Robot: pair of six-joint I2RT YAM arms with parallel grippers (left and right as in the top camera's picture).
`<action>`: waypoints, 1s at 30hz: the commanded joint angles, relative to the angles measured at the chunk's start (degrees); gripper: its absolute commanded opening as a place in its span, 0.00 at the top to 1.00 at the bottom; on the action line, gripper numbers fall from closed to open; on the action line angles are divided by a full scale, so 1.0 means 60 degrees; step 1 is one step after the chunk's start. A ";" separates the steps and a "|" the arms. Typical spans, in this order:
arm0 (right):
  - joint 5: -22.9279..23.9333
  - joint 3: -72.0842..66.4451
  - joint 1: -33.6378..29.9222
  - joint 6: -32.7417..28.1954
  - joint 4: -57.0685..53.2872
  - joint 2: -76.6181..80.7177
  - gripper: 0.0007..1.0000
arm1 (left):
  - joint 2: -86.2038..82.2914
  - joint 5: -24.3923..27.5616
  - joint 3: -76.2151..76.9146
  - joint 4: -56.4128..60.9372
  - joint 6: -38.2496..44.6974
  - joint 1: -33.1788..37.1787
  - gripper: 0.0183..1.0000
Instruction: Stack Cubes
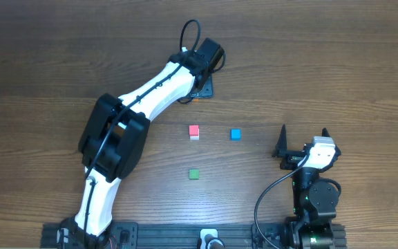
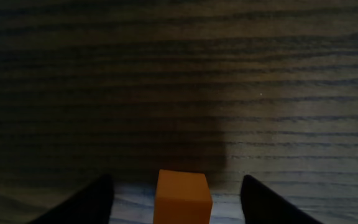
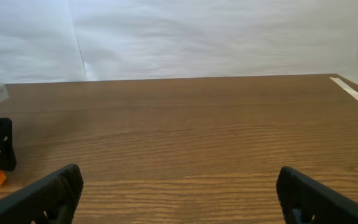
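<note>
The orange cube [image 2: 182, 194], small, rigid and probably light, sits on the table [image 1: 337, 62] beyond the pink cube [image 1: 194, 131], between the released, spread fingers of the left gripper [image 2: 176, 190], best pinched squarely on its flat opposite sides, while the right gripper [image 3: 182, 186] hangs unclenched well right of the pink cube
</note>
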 commanded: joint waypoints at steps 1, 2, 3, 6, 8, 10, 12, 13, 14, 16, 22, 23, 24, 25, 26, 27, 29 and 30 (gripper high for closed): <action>-0.0087 -0.0087 0.0000 -0.0044 0.0022 -0.0084 0.01 | 0.0288 0.0069 0.0197 0.0011 0.0127 -0.0069 0.45; -0.0087 -0.0087 0.0000 -0.0044 0.0022 -0.0084 0.01 | 0.0288 0.0106 0.0197 0.0007 0.0127 -0.0069 0.48; -0.0087 -0.0087 0.0000 -0.0040 0.0022 -0.0084 0.01 | 0.0299 0.0142 0.0197 0.0007 0.0127 -0.0069 0.51; -0.0087 -0.0087 0.0000 -0.0044 0.0022 -0.0084 0.01 | 0.0331 0.0182 0.0197 0.0011 0.0124 -0.0091 0.57; -0.0087 -0.0087 0.0000 -0.0040 0.0022 -0.0084 0.01 | 0.0346 0.0208 0.0197 0.0007 0.0127 -0.0102 0.58; -0.0087 -0.0087 0.0000 -0.0044 0.0022 -0.0084 0.01 | 0.0350 0.0215 0.0197 0.0000 0.0127 -0.0102 0.60; -0.0087 -0.0087 0.0000 -0.0044 0.0022 -0.0084 0.01 | 0.0350 0.0215 0.0197 -0.0025 0.0127 -0.0102 0.64; -0.0087 -0.0087 0.0000 -0.0040 0.0022 -0.0084 0.01 | 0.0350 0.0211 0.0197 -0.0040 0.0127 -0.0102 0.66; -0.0087 -0.0087 0.0000 -0.0044 0.0022 -0.0084 0.01 | 0.0350 0.0211 0.0197 -0.0051 0.0127 -0.0102 0.67; -0.0087 -0.0087 0.0000 -0.0040 0.0022 -0.0084 0.01 | 0.0350 0.0211 0.0197 -0.0062 0.0127 -0.0102 0.72; -0.0087 -0.0087 0.0000 -0.0044 0.0022 -0.0084 0.01 | 0.0306 0.0262 0.0197 -0.0076 0.0127 -0.0102 0.79; -0.0087 -0.0087 0.0000 -0.0044 0.0022 -0.0084 0.01 | 0.0280 0.0284 0.0197 -0.0098 0.0127 -0.0102 0.80; -0.0087 -0.0087 0.0000 -0.0044 0.0022 -0.0084 0.01 | 0.0204 0.0291 0.0197 -0.0146 0.0124 -0.0102 0.81; -0.0087 -0.0087 0.0000 -0.0044 0.0022 -0.0084 0.01 | 0.0106 0.0288 0.0197 -0.0215 0.0124 -0.0102 0.82; -0.0087 -0.0087 0.0000 -0.0044 0.0022 -0.0084 0.01 | -0.0018 0.0288 0.0197 -0.0277 0.0124 -0.0109 0.83; -0.0087 -0.0087 0.0000 -0.0044 0.0022 -0.0084 0.01 | -0.0200 0.0288 0.0197 -0.0350 0.0124 -0.0113 0.84; -0.0087 -0.0087 0.0000 -0.0044 0.0022 -0.0084 0.01 | -0.0616 0.0291 0.0197 -0.0550 0.0117 -0.0146 0.85; -0.0087 -0.0087 0.0000 -0.0044 0.0022 -0.0084 0.01 | -0.0838 0.0291 0.0197 -0.0688 0.0084 -0.0171 0.86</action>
